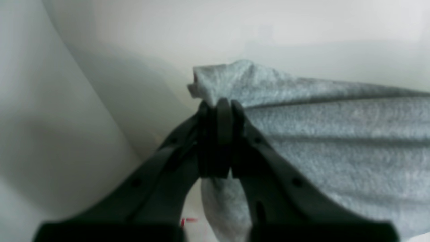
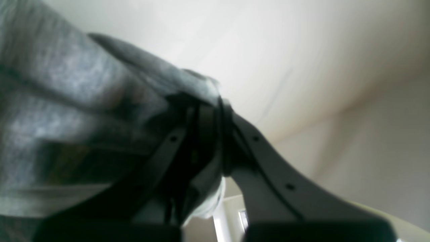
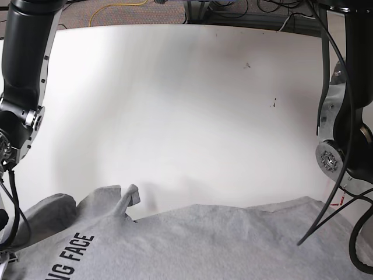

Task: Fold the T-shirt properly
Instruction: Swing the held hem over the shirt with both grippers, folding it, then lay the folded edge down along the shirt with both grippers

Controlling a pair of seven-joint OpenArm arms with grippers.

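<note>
Pinching the T-shirt [image 1: 336, 141], the left pincer [image 1: 216, 111] and right pincer [image 2: 210, 114] each squeeze grey cloth tight.

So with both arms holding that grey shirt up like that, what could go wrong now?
The left tool pinches only a small bunched corner of the T-shirt, so the fabric might slip out mid-fold. The right tool also grips a narrow edge. A twisted flap sticks up near the lettering and could end up creased into the fold.
</note>
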